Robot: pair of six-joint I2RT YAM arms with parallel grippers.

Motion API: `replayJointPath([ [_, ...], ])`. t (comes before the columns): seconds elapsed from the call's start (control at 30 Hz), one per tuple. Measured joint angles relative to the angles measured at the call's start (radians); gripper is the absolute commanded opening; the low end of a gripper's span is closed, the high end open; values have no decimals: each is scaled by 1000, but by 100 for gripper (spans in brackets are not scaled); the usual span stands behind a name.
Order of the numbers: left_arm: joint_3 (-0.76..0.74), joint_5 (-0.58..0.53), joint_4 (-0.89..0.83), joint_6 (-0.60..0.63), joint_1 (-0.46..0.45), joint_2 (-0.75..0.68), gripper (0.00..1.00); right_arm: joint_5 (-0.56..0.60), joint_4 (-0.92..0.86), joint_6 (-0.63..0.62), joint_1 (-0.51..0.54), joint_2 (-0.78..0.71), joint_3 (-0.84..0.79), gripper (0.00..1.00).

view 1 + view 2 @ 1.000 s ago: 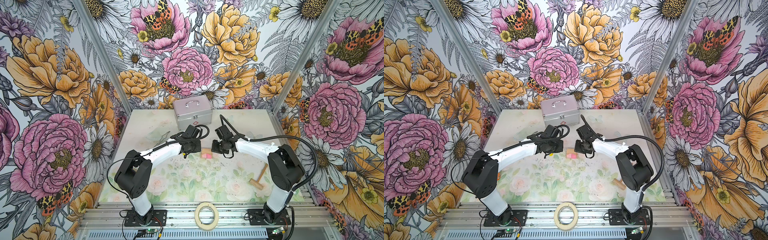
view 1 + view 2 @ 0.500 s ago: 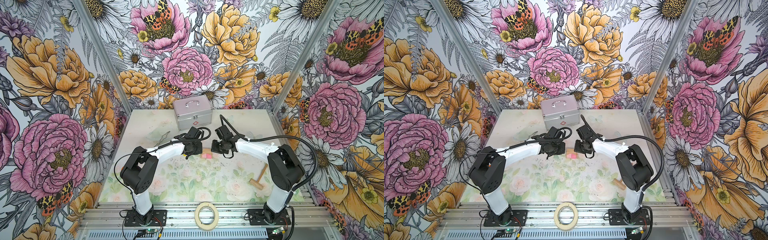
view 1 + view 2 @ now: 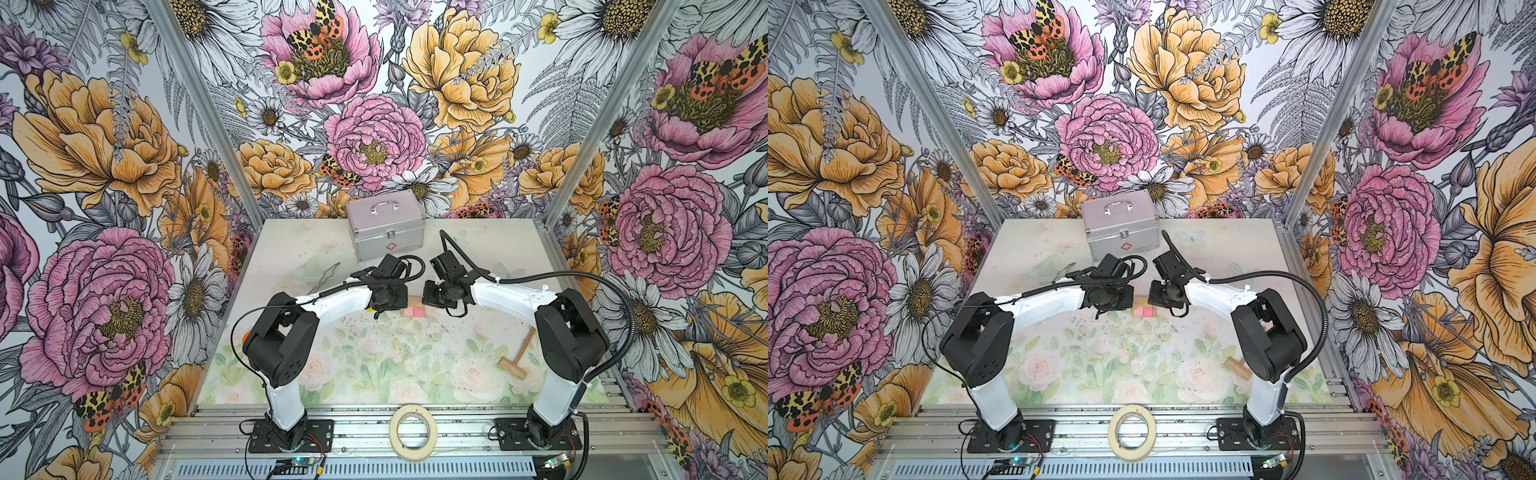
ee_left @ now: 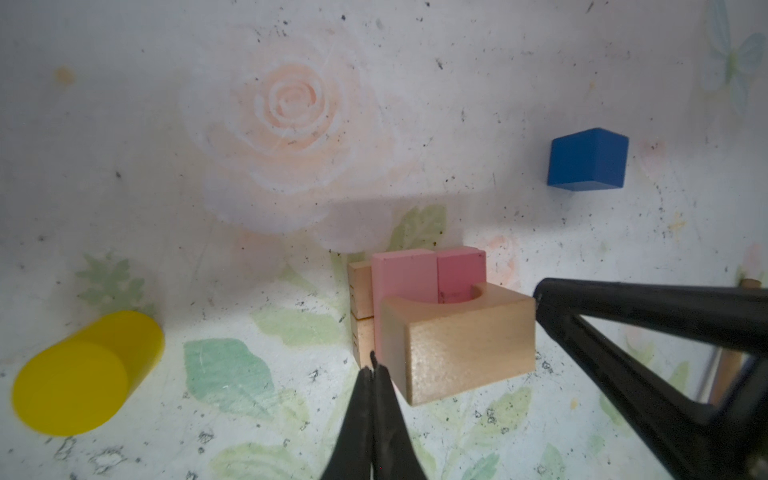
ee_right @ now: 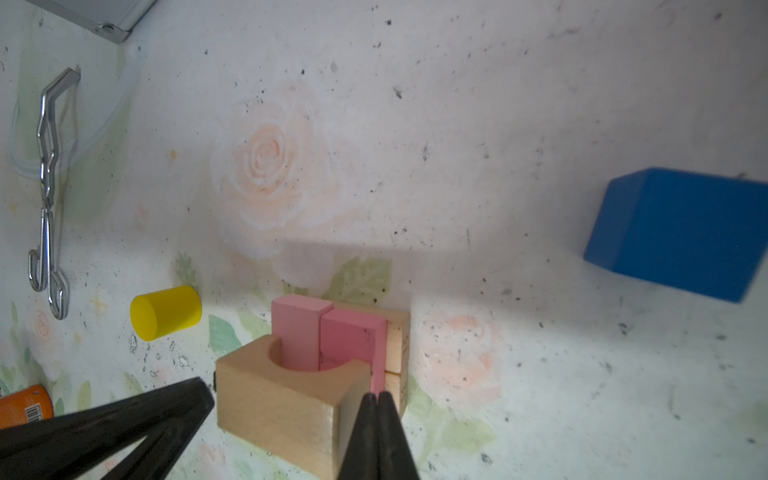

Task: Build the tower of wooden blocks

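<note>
Both sets of jaws are pinched together with nothing in them. The left gripper (image 4: 372, 370) and right gripper (image 5: 377, 399) have their tips on opposite sides of the notched tan block (image 4: 469, 357), so it's sandwiched between them, touching or nearly. That block sits on two pink bricks (image 4: 405, 278), which lie on tan bricks (image 4: 360, 286). The yellow cylinder (image 4: 83, 374) stands upright out beyond the left jaws, away from the stack. The blue block (image 4: 588, 160) sits well clear, ahead of the right jaws.

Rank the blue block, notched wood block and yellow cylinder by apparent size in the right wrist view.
1. blue block and notched wood block: about alike, unranked; the blue one is cropped.
2. yellow cylinder: smallest.
</note>
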Motion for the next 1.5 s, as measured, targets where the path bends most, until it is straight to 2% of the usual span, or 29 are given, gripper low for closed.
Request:
replayJointPath([
  [0.33, 21, 19, 7, -6, -4, 64, 5, -4, 3, 0, 0, 0, 0, 0],
  [1.5, 21, 19, 8, -6, -4, 64, 4, -15, 14, 16, 0, 0, -2, 0],
])
